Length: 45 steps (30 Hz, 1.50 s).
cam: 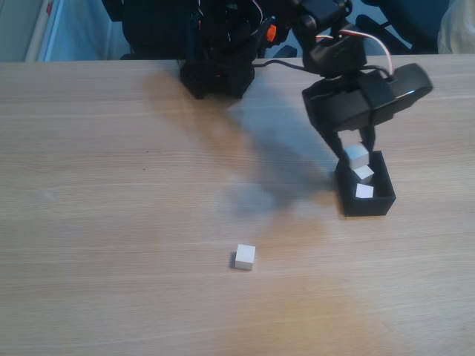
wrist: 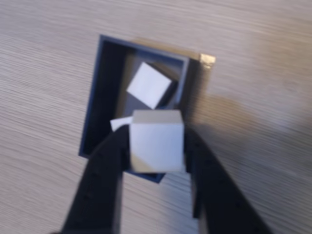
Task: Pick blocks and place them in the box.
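Observation:
My gripper (cam: 355, 150) hangs over the near-to-arm end of the black box (cam: 369, 206), shut on a white block (cam: 358, 155). The wrist view shows that held block (wrist: 157, 140) pinched between my two black fingers (wrist: 105, 170), just above the box's rim (wrist: 97, 92). Two more white blocks lie inside the box: one (cam: 364, 173) in the middle and one (cam: 364, 191) toward the front. In the wrist view one of them (wrist: 148, 85) is plain to see, and the other (wrist: 119, 124) peeks out from behind the held block. A further white block (cam: 246, 256) sits alone on the table, well left of the box.
The arm's black base (cam: 217, 70) stands at the back edge of the wooden table (cam: 111, 222). A small bit of tape or foil (wrist: 207, 59) lies on the table by the box's far corner.

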Available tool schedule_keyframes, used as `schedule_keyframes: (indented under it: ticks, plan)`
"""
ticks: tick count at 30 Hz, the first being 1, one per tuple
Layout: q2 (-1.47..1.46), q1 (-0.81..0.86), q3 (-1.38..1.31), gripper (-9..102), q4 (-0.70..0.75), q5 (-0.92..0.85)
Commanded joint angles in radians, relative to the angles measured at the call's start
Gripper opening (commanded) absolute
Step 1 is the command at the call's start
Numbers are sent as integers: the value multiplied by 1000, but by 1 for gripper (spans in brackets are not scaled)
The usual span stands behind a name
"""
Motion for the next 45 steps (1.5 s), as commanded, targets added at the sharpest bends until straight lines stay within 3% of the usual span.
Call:
schedule_keyframes:
  ticks: [1, 7, 15, 24, 32, 45]
  plan:
    - [-32, -43, -101, 0, -5, -15]
    - [-126, -55, -193, 1, -12, -23]
    - [-160, -20, -195, 10, -43, -74]
    - [-129, 40, -176, 12, 20, -104]
    - [60, 213, 20, 5, 46, -89]
    - [110, 497, 279, 18, -158, -109]
